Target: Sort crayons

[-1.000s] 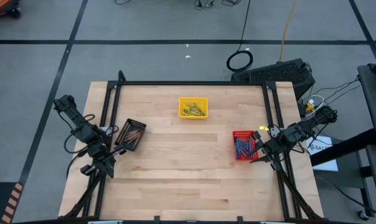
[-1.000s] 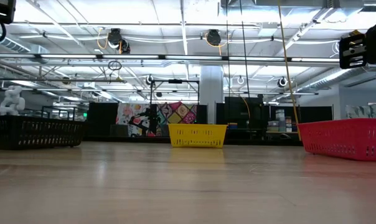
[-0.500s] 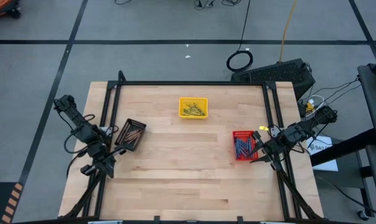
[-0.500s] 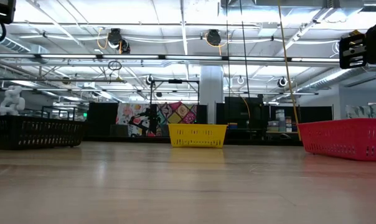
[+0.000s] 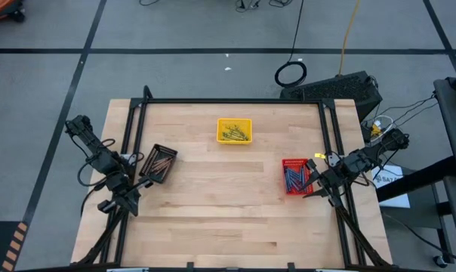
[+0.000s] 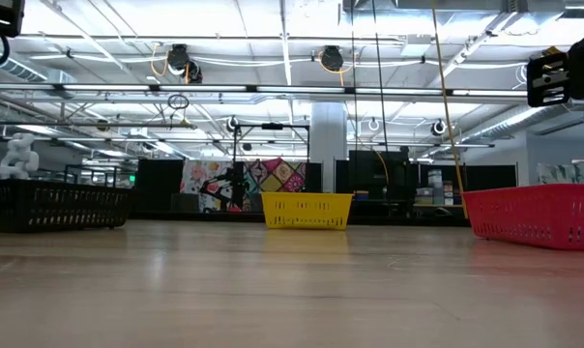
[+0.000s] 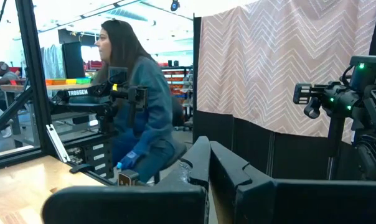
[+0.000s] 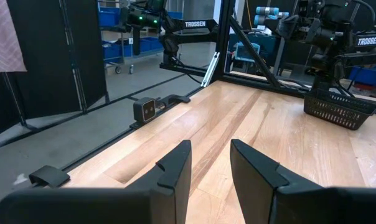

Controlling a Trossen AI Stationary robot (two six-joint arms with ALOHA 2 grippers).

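Observation:
The crayons lie in three small trays on the wooden table. Brown ones are in the black tray, yellow and olive ones in the yellow tray, and blue ones in the red tray. The trays also show in the low view: black, yellow, red. My left gripper hangs at the table's left edge beside the black tray, shut and empty. My right gripper hangs at the right edge beside the red tray, open and empty.
A black metal frame runs along the table's far edge and down both sides. A person sits beyond the table in the left wrist view. The right wrist view looks across bare wood toward the black tray.

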